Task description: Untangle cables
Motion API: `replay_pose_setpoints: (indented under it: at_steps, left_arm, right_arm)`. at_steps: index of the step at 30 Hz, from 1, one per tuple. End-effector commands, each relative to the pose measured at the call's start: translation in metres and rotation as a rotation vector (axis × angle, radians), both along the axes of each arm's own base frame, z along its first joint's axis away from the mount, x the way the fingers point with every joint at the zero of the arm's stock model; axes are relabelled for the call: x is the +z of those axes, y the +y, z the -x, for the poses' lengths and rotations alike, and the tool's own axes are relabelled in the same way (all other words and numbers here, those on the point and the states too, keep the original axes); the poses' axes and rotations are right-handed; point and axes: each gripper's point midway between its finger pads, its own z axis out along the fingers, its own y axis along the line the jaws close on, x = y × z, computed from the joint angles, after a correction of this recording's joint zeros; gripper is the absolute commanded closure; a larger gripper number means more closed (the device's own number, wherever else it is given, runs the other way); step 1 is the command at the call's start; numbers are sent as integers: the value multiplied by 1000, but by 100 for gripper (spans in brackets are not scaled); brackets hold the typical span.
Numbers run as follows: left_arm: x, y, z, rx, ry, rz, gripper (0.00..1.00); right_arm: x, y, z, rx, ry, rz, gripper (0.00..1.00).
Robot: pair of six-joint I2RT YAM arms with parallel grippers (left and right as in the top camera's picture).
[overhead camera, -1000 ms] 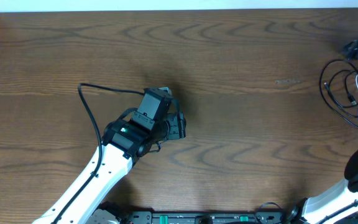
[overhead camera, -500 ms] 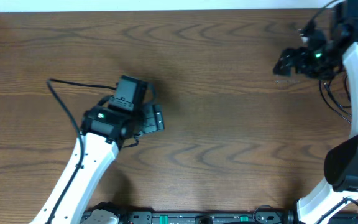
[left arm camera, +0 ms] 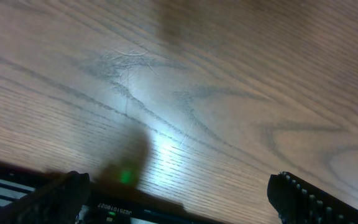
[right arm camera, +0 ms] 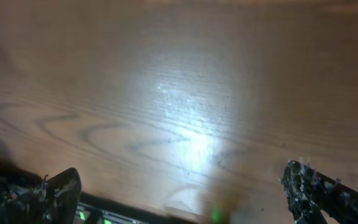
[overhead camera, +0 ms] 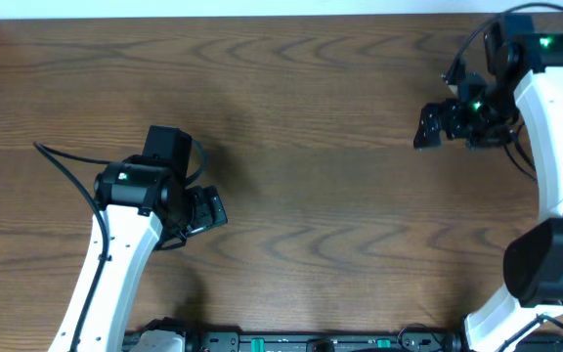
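Of the cables, only a short curve of thin black cord (overhead camera: 522, 166) shows in the overhead view, at the far right beside my right arm; the arm hides the rest. My right gripper (overhead camera: 436, 125) hangs open over bare wood, left of that cord. Its wrist view shows my right gripper (right arm camera: 188, 196) with wide-apart jaws and nothing between them. My left gripper (overhead camera: 210, 209) is open over the left half of the table, far from the cables. My left gripper (left arm camera: 182, 199) holds nothing, and its wrist view shows wood grain and the black front rail.
The left arm's own thick black cable (overhead camera: 64, 160) trails out to the left. A black rail with green lights (overhead camera: 301, 342) runs along the table's front edge. The wooden table (overhead camera: 321, 196) ends at a pale strip along the back.
My left arm has drawn back to the left and toward the front. My right arm has swung in over the cable pile at the back right, then shifted left. Both grippers opened wider.
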Motion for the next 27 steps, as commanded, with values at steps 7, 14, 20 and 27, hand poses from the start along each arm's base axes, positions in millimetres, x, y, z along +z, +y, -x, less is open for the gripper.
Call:
replay_pose_setpoints:
  at_steps: [7, 14, 20, 27]
  left_arm:
    - [29, 4, 7, -76, -177, 0, 3]
    - [47, -3, 14, -158, -445, 20, 3]
    - [62, -3, 30, -171, -640, 46, 3]
    - [73, -2, 38, -164, -708, 56, 3]
  right_arm:
    - [2, -2, 47, 10, -197, 20, 1]
    - [30, -2, 71, 7, -496, 27, 1]
    - [57, -12, 96, -19, -725, 91, 1]
    - [72, -14, 122, -28, -811, 105, 1]
